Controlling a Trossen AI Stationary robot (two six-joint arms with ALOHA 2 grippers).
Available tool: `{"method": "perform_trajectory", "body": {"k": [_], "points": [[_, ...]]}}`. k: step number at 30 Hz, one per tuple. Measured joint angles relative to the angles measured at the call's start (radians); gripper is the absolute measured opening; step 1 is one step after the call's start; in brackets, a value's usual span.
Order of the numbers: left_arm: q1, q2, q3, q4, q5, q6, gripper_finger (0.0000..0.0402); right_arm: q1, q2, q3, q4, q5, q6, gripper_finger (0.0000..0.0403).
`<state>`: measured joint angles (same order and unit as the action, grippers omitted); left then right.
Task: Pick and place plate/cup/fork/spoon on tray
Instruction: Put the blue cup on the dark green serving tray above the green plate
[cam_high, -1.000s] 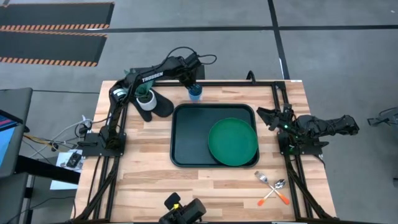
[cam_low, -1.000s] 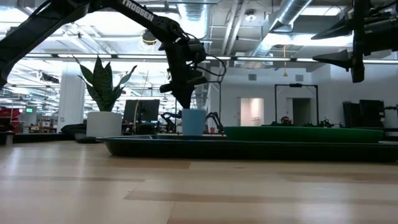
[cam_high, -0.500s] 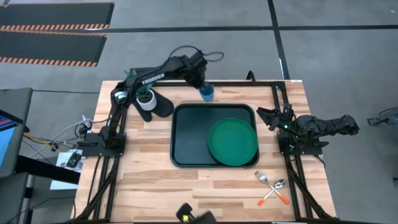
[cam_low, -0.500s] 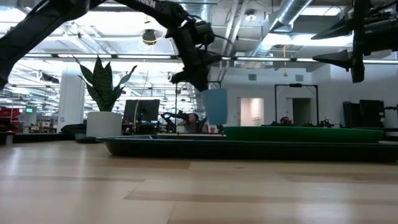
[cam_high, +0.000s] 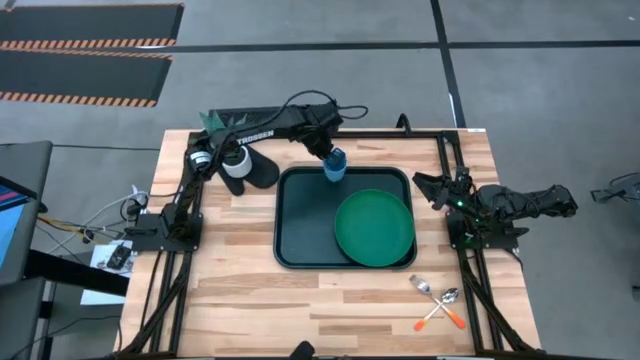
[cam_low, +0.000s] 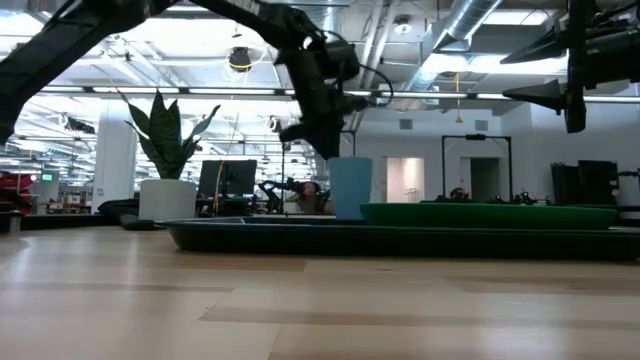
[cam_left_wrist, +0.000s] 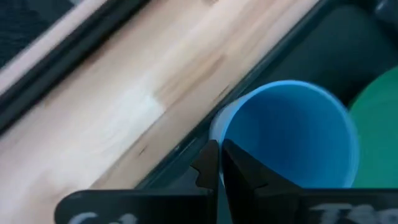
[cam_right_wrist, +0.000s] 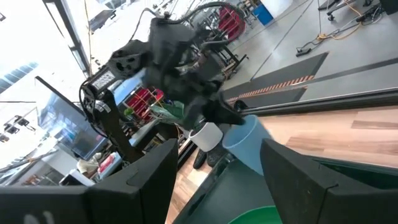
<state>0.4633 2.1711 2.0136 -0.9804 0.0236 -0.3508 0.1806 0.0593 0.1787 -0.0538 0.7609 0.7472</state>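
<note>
A: Why is the cup aloft?
B: The left pincer pinches its rim, carrying it over the tray's far edge, seemingly beside the plate.
A: The right pincer?
B: Waiting spread beside the tray.

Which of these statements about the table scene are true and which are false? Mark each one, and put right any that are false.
1. The left pincer holds the cup over the far edge of the tray. True.
2. The plate lies on the bare table beside the tray. False: it lies inside the tray, on its right side.
3. The fork and spoon lie on the wood near the front right corner, outside the tray. True.
4. The right pincer grips the spoon. False: it holds nothing; that arm waits by the table's right edge.
5. The cup lies on its side. False: it hangs roughly upright, mouth upward.
</note>
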Motion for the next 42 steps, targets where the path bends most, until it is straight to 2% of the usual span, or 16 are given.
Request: {"method": "perform_trajectory", "body": {"k": [4, 25, 35, 42], "points": [[-0.008, 0.029, -0.001, -0.007, 0.03, -0.012, 0.0, 0.0, 0.0, 0.0, -0.001, -0.003, -0.005, 0.0255], [-0.053, 0.043, 0.0, 0.135, 0.049, -0.087, 0.0, 0.0, -0.001, 0.0, -0.021, -0.004, -0.015, 0.0255], [-0.06, 0.043, 0.001, 0.123, 0.012, -0.076, 0.0, 0.0, -0.001, 0.0, -0.021, -0.003, -0.014, 0.0255], [-0.062, 0.063, 0.016, 0.134, 0.038, -0.078, 0.0, 0.0, -0.001, 0.0, -0.021, -0.002, -0.013, 0.0255]]}}
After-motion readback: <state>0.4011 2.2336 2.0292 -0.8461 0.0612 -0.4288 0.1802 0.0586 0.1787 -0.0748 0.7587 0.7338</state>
